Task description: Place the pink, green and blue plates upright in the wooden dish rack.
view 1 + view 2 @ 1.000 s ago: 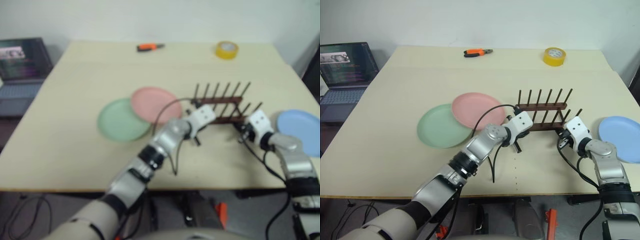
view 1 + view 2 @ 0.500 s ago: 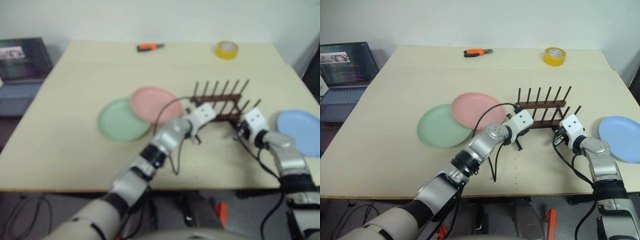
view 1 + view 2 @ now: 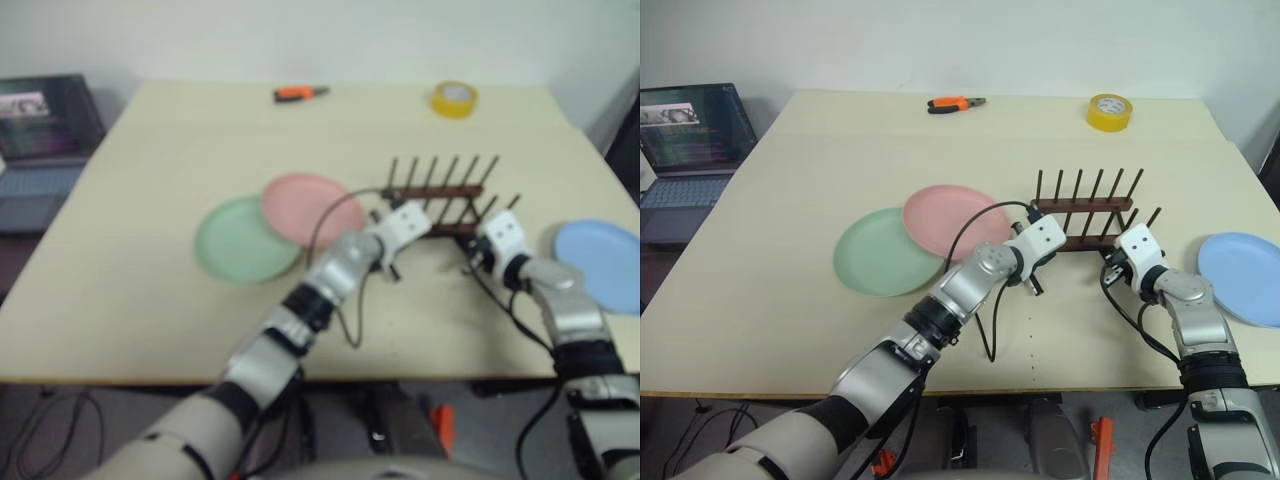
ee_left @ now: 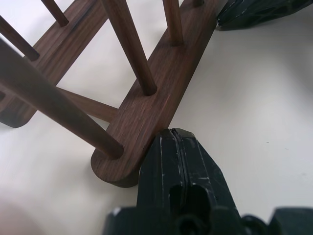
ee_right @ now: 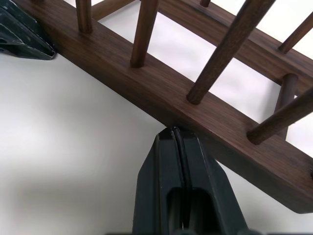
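Closed black tools (image 4: 177,134) against dark wood-grain pegged rack (image 3: 1086,206).

The wooden dish rack (image 3: 1085,213) has slid a little farther from the table's near edge and now stands nearer the yellow tape roll (image 3: 1109,112). The right pincer (image 3: 1105,271) has followed it forward, and its closed tips press the rack's near rail. The left pincer (image 3: 1034,285), also closed, has crept forward against the same rail's end.
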You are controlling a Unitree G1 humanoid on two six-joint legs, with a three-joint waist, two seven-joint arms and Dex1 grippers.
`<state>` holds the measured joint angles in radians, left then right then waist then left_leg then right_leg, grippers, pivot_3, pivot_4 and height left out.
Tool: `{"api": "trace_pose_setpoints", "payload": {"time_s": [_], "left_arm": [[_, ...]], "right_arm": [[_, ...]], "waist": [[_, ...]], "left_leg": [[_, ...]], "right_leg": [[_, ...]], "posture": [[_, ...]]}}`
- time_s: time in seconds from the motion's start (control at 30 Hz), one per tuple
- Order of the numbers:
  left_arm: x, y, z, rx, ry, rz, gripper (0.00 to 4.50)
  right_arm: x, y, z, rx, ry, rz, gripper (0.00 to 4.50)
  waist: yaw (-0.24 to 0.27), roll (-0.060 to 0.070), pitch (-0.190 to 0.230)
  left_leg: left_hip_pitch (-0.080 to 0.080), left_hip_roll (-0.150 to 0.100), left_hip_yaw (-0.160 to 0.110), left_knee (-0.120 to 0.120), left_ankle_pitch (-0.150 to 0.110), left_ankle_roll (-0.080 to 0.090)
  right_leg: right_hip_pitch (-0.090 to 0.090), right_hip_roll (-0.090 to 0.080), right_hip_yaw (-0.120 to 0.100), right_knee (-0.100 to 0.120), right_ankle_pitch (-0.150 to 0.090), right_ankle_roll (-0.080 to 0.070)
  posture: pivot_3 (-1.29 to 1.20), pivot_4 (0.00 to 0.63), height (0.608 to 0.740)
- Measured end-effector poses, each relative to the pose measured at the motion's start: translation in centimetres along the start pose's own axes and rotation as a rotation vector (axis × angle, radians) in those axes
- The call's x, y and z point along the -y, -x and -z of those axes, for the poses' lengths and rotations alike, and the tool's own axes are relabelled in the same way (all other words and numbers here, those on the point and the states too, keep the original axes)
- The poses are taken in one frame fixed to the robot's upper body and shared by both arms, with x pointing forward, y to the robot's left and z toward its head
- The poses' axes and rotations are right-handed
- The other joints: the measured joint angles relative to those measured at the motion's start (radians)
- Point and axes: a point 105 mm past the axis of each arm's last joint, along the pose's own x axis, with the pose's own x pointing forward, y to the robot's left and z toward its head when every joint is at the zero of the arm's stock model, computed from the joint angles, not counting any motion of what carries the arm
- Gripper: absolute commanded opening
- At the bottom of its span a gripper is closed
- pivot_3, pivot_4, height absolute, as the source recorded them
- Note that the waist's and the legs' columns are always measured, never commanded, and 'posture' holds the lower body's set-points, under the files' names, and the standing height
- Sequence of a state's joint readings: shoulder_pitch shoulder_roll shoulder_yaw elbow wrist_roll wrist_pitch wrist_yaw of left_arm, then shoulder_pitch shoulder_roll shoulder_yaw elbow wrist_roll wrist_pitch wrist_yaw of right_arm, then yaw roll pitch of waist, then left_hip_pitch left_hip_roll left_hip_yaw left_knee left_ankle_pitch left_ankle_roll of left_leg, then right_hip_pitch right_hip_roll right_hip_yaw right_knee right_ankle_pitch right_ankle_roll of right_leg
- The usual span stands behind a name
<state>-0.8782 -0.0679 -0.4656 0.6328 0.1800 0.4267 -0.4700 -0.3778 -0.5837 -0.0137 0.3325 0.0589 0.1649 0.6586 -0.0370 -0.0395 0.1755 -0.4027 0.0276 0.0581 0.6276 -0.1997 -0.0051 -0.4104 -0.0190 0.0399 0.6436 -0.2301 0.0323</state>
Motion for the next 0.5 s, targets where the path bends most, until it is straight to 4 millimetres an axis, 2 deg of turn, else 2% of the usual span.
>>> {"api": "trace_pose_setpoints", "payload": {"time_s": [0.13, 0.27, 0.33, 0.37, 0.43, 0.5], "left_arm": [[-0.2, 0.5, -0.5, -0.006, -0.026, 0.007, 0.0], [-1.2, 2.7, -2.5, 0.022, -0.087, 0.018, 0.0], [-2.0, 4.3, -3.9, 0.055, -0.107, 0.015, 0.36], [-2.4, 5.2, -4.7, 0.073, -0.112, 0.009, 0.61], [-3.6, 7.2, -6.2, 0.113, -0.133, -0.007, 1.22], [-4.3, 9.0, -7.6, 0.152, -0.16, -0.022, 1.97]], "right_arm": [[-0.7, 0.7, -0.5, 0.0, 0.015, -0.077, 0.02], [-2.2, 3.5, -1.7, -0.03, 0.047, -0.248, 0.02], [-2.7, 5.3, -2.9, -0.035, 0.084, -0.33, 0.0], [-2.8, 6.1, -3.5, -0.036, 0.098, -0.357, 0.18], [-2.9, 7.5, -4.5, -0.038, 0.119, -0.406, 0.58], [-3.1, 8.4, -5.1, -0.044, 0.126, -0.438, 1.29]], "waist": [[0.001, 0.001, 0.001], [0.003, 0.002, 0.001], [0.002, 0.002, 0.001], [0.002, 0.002, 0.001], [0.003, 0.002, 0.001], [0.003, 0.002, 0.001]], "left_leg": [[-0.001, 0.0, 0.0, 0.0, 0.0, 0.0], [-0.007, 0.0, 0.0, 0.0, 0.0, 0.0], [-0.012, 0.0, -0.001, 0.001, 0.0, 0.0], [-0.012, 0.0, -0.001, 0.001, 0.0, 0.0], [-0.012, 0.001, -0.002, 0.001, 0.0, 0.0], [-0.012, 0.001, -0.002, 0.001, 0.0, 0.0]], "right_leg": [[-0.001, 0.0, 0.0, 0.0, 0.0, 0.0], [-0.007, 0.0, -0.001, 0.001, 0.0, 0.001], [-0.011, 0.001, -0.001, 0.001, 0.0, 0.002], [-0.011, 0.001, -0.001, 0.001, 0.0, 0.002], [-0.011, 0.001, -0.002, 0.001, 0.0, 0.002], [-0.01, 0.001, -0.002, 0.001, 0.0, 0.001]], "posture": [[0.0, 0.15, 0.74], [0.0, 0.15, 0.74], [0.0, 0.15, 0.74], [0.0, 0.15, 0.74], [0.0, 0.15, 0.74], [0.0, 0.15, 0.74]]}}
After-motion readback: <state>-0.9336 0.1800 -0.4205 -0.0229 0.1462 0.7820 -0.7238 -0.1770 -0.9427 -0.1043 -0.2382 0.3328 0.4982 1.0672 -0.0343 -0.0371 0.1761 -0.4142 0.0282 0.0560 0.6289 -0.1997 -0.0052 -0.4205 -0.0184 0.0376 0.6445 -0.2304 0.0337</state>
